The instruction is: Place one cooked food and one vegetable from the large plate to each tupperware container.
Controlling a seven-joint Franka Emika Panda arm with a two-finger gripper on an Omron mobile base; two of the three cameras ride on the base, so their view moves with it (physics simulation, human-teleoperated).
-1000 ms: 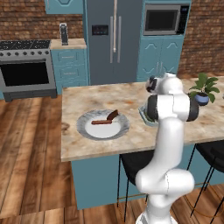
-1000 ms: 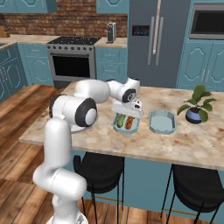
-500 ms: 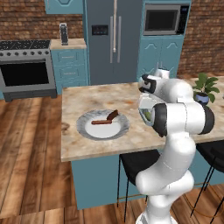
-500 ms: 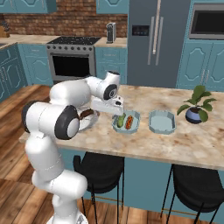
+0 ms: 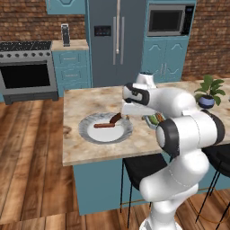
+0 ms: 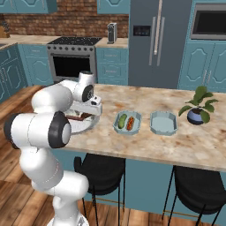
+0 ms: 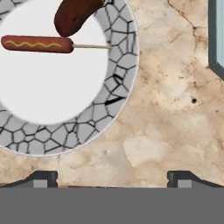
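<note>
The large plate (image 5: 90,133) with its grey cracked-pattern rim (image 7: 118,87) lies on the island's left part. On it rest a red sausage on a stick (image 7: 37,44) with a yellow squiggle and a dark brown oblong food (image 7: 75,15). My gripper (image 7: 112,179) hovers open and empty over the counter just off the plate's right rim, also seen from the left base (image 5: 127,112). One tupperware container (image 6: 127,122) holds a green vegetable and an orange-red food. The other container (image 6: 163,122) is empty. The arm hides most of the plate (image 6: 86,127) in the right base view.
A potted plant (image 6: 198,106) stands at the island's right end. Bare marble counter (image 7: 175,109) lies between the plate and the nearer tray's edge (image 7: 216,39). Stools stand under the island's front edge. Stove and fridge line the back wall.
The arm has swung left, away from above the filled tupperware container to the large plate's right rim. The gripper holds nothing.
</note>
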